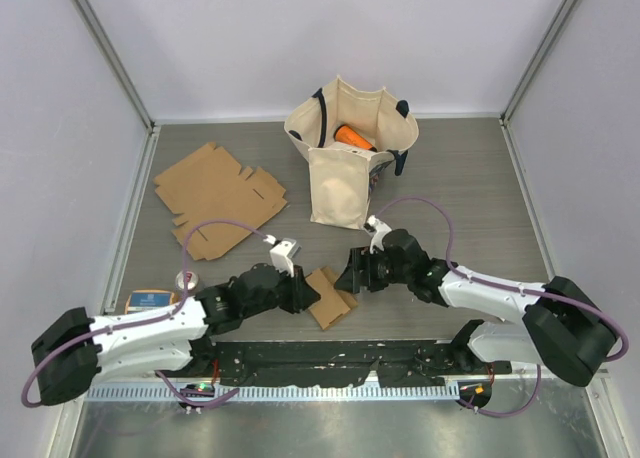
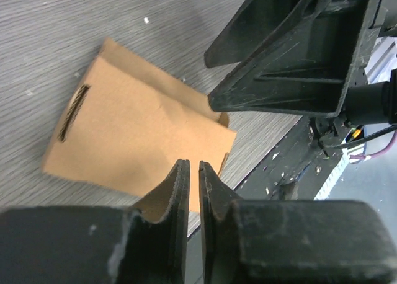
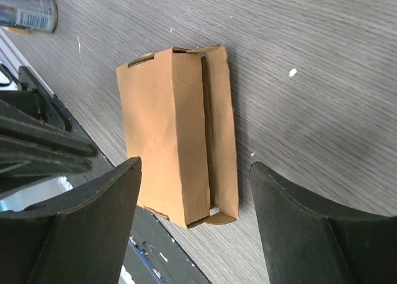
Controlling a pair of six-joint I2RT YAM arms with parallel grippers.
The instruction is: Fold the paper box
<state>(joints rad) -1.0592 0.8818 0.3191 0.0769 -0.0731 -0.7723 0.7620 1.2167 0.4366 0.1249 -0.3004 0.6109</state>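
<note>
A small brown paper box [image 1: 331, 297], folded, lies on the table near the front edge. It shows in the left wrist view [image 2: 136, 135] and the right wrist view [image 3: 177, 129], with one long flap lying beside its body. My left gripper [image 1: 305, 290] sits at the box's left edge; its jaws [image 2: 193, 167] are shut with a thin slit and hold nothing. My right gripper [image 1: 352, 273] hovers just right of the box, open and empty, its jaws [image 3: 195, 169] spread narrower than the box. A flat unfolded cardboard blank [image 1: 215, 193] lies at the back left.
A cream tote bag [image 1: 345, 178] with an orange object [image 1: 353, 137] inside stands behind the grippers. A tape roll [image 1: 187, 278] and a blue-labelled item [image 1: 150, 300] lie at the front left. The black base rail [image 1: 330, 358] runs just in front of the box.
</note>
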